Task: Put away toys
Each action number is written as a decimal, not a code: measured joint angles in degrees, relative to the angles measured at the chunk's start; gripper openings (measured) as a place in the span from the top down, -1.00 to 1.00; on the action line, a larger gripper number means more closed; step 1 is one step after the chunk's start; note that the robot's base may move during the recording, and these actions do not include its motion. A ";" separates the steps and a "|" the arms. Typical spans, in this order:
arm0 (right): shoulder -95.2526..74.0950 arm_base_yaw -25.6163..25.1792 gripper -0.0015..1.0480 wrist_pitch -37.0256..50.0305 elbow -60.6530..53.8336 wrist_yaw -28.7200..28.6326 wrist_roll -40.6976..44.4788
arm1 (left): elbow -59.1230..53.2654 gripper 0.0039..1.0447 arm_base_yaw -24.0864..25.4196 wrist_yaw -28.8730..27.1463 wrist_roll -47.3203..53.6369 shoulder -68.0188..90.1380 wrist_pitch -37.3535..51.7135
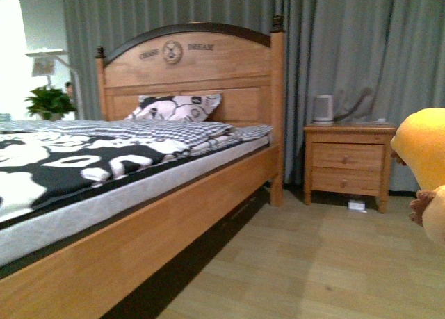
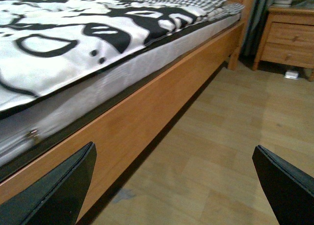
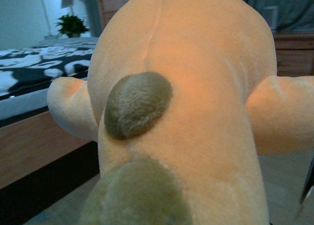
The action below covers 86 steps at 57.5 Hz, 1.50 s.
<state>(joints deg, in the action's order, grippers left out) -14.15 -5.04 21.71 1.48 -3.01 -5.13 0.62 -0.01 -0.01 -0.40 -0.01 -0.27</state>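
Down by the side of the bed, the left end effector hangs with its dark fingers spread wide. Nothing sits between them; only the pale wood floor and the bed's long rail lie beyond. On the right arm, the plush toy fills the wrist camera's view, very close to the lens, with brownish bumps on its back facing it. The right end effector grips the toy. From the front the toy shows at the far right, up off the floor and well apart from the bed, with the nightstand further back.
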 joint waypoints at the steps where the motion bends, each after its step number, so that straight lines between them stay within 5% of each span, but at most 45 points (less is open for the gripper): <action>1: 0.00 0.00 0.67 0.00 0.02 0.00 0.00 | 0.00 -0.89 0.00 0.00 0.02 0.00 0.00; 86: -0.02 0.07 0.67 0.09 -0.07 -0.59 0.02 | 0.00 -0.89 0.02 -0.26 0.11 0.02 0.00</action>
<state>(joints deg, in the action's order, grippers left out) -14.17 -4.97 21.80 1.41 -3.60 -5.10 0.62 0.01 -0.27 -0.30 0.01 -0.27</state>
